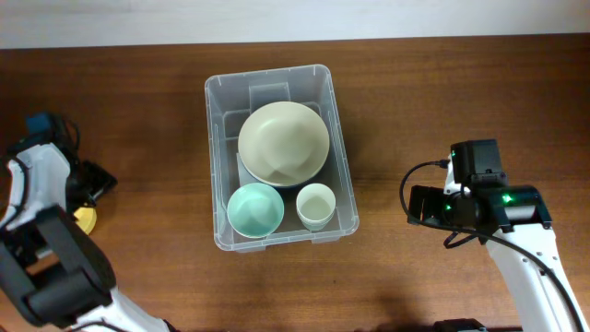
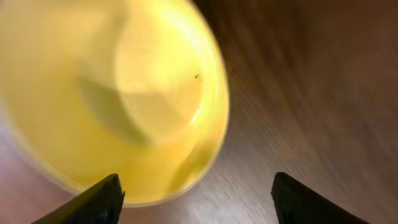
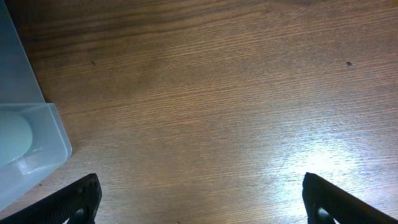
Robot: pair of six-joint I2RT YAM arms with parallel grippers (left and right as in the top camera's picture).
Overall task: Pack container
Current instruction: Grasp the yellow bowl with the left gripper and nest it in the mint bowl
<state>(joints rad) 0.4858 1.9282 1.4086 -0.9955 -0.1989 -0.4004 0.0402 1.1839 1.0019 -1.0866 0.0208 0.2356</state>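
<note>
- Step: pickup of yellow bowl [image 2: 112, 93], the only loose item in view; it sits far left on table [image 1: 442, 92], well apart from container [image 1: 214, 148].
- Container mid-table, holds big cream bowl [image 1: 283, 141], teal bowl [image 1: 255, 209], small cup [image 1: 315, 205].
- L gripper [image 2: 196, 202] over yellow bowl, fingers spread, gripping nothing.
- R gripper [image 3: 205, 199] wide open, empty, near container's corner.
- Next, prob.: L lowers onto rim, pinches, carries over; space tight, so nest it.
</note>
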